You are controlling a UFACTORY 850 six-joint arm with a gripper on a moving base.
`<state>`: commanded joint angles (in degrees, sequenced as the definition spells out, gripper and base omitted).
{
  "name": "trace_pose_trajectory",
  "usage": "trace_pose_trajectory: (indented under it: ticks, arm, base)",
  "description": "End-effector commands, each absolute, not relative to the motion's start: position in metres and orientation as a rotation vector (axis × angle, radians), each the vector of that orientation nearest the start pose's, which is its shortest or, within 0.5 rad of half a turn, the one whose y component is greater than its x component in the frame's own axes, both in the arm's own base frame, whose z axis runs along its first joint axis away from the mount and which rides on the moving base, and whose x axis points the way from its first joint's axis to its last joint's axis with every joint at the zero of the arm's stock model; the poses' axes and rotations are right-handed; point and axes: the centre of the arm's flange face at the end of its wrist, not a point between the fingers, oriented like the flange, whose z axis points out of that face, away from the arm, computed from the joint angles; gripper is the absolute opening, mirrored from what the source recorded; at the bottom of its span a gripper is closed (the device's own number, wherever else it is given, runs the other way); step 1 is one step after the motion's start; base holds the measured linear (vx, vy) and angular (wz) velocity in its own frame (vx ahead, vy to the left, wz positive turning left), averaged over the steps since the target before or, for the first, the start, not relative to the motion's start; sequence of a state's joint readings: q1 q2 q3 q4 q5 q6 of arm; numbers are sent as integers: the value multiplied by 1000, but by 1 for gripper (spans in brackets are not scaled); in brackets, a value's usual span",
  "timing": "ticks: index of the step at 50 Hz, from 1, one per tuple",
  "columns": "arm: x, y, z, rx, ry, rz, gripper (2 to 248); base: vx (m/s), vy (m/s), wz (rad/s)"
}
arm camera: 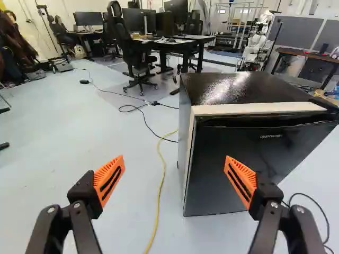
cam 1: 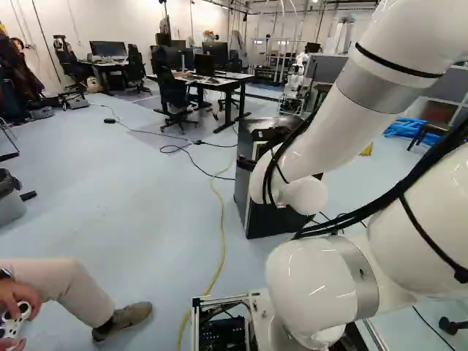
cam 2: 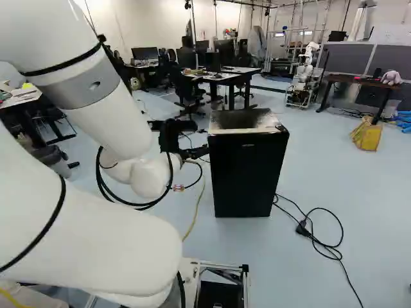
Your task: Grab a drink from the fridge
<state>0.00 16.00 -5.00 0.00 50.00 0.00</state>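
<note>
In the right base view my gripper (cam 2: 194,153) reaches toward the left side of the small black fridge (cam 2: 247,170), near its upper part. In the wrist view the gripper (arm camera: 175,172) stands wide open, nothing between its orange pads. Ahead of it is the fridge (arm camera: 257,164), its door closed, with a pale strip along the top front edge. One finger overlaps the door's face in that view; contact cannot be told. The other finger is over bare floor, beside the fridge. No drink shows; the fridge's inside is hidden.
A yellow cable (arm camera: 159,198) runs along the floor beside the fridge. Black cables (cam 2: 321,234) lie on its other side. Desks (cam 2: 225,76) and office chairs stand behind, with another robot (cam 2: 303,77). A person's leg (cam 1: 62,289) is close at the left base view's lower left.
</note>
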Motion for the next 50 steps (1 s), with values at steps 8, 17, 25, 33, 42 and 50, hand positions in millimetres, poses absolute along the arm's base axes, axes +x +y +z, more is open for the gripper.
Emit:
trace_pose_trajectory:
  ticks: [8,17,25,33,42,50]
  arm:
    - [270,0,366,-2558,0,-1824,247]
    - [270,0,366,-2558,0,-1824,247]
    - [270,0,366,-2558,0,-1824,247]
    - [270,0,366,-2558,0,-1824,247]
    - [272,1,366,-2559,18,-1824,247]
    - [277,2,367,-2562,56,-1822,247]
  base:
    - [26,1,-2]
    - [3,0,0]
    - [0,0,0]
    - [0,0,0]
    - [0,0,0]
    - [0,0,0]
